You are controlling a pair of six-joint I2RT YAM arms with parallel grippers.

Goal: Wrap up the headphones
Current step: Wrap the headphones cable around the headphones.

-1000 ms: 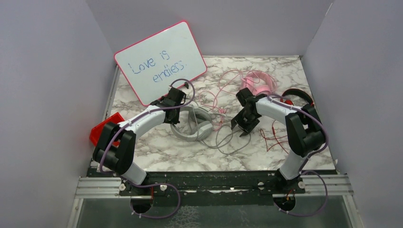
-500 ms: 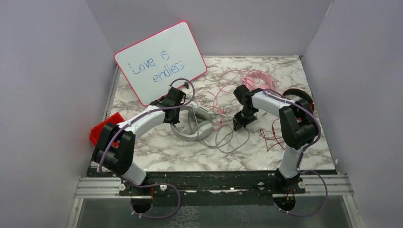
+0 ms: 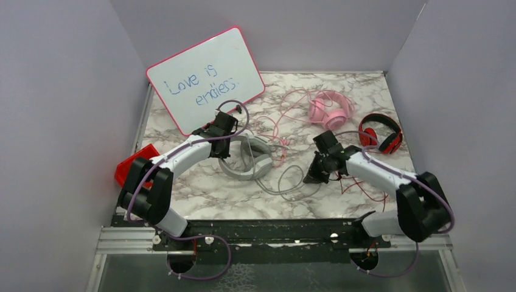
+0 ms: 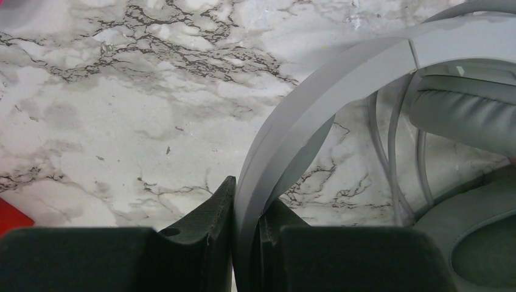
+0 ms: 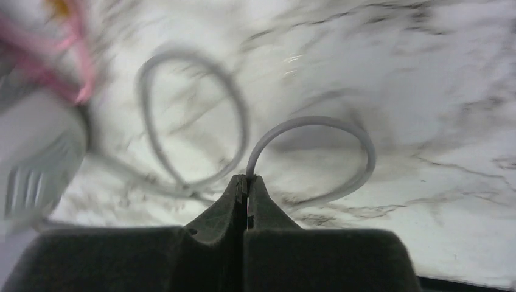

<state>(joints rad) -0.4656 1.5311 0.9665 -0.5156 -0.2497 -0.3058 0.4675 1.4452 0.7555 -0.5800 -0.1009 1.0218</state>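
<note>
Our left gripper (image 4: 246, 210) is clamped tight on the band of the grey headphones (image 3: 246, 159). They lie near the middle of the marble table (image 3: 201, 191), just in front of the whiteboard (image 3: 204, 79). Our right gripper (image 5: 247, 182) is pinched fully closed on the grey cable (image 5: 316, 125), which loops loosely on the table between our arms. The pink headphones (image 3: 331, 109) sit at the back with the red-and-black pair (image 3: 380, 132) beside them; neither gripper touches them.
</note>
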